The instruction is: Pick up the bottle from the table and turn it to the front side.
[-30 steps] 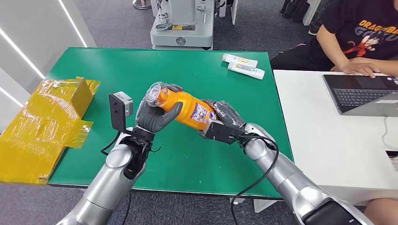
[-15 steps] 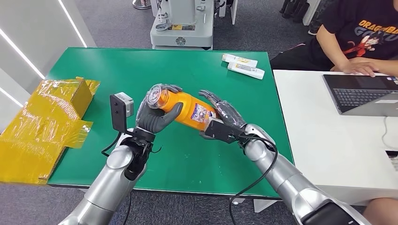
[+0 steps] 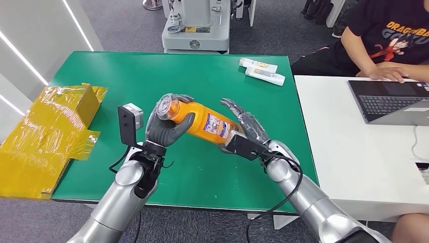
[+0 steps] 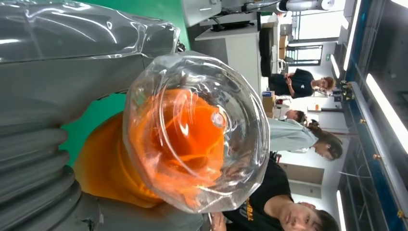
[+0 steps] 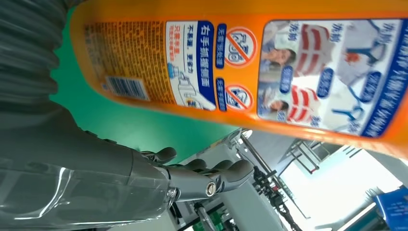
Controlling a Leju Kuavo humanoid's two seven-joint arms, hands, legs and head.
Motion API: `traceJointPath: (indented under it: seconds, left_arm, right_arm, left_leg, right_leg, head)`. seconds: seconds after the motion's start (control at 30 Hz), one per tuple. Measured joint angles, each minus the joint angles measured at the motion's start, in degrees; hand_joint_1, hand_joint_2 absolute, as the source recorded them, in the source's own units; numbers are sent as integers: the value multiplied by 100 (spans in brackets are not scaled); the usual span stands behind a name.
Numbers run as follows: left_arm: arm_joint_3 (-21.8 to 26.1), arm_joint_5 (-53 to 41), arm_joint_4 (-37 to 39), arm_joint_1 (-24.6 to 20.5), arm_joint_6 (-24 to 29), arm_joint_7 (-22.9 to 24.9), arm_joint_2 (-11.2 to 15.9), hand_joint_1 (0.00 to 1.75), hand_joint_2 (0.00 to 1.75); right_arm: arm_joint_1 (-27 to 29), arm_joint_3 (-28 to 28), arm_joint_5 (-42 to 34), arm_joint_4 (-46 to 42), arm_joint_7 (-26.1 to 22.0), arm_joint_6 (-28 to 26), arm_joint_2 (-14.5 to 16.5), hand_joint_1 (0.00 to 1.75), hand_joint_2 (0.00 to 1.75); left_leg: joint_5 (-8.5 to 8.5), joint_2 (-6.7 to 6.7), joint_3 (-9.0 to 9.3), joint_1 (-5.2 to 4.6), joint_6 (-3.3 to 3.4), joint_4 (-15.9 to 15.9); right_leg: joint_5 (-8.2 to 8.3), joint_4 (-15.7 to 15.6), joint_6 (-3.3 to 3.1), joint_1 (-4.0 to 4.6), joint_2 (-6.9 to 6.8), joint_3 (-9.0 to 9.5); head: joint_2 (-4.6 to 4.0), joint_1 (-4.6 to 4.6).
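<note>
green table (image 3: pixel 152 76), white desk (image 3: pixel 344 152), grey carpet floor (image 3: pixel 126 25), white wall (image 3: pixel 30 35)

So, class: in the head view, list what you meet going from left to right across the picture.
Yellow box → left hand → orange bottle → right hand → white table → laptop.

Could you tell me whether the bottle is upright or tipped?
Tipped: the bottle lies nearly sideways above the table, cap end in the left hand.

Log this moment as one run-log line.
left robot hand: grips orange bottle near cap | right robot hand: fingers spread at bottle's base | bottle: held above green table, barcode label visible
</note>
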Motion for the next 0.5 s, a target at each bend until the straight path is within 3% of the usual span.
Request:
traceJointPath:
  seconds: [0.3, 0.5]
  left_arm:
    - [120, -124, -5, 140, 316, -38, 136, 175, 175]
    - [194, -244, -7, 205, 407, -43, 178, 175, 175]
  right_arm:
    - [810, -174, 139, -1471, 1098, -701, -112, 0, 175]
    - [1374, -245, 247, -2549, 1386, -826, -244, 0, 175]
  left_leg:
    - [0, -2, -1, 1, 0, -2]
    - [-1, -2, -5, 0, 0, -2]
  right_leg:
    - [-3, 0, 0, 1, -2, -2]
    - [-5, -1, -1, 0, -2, -4]
  head:
    - [0, -1]
    - [0, 1]
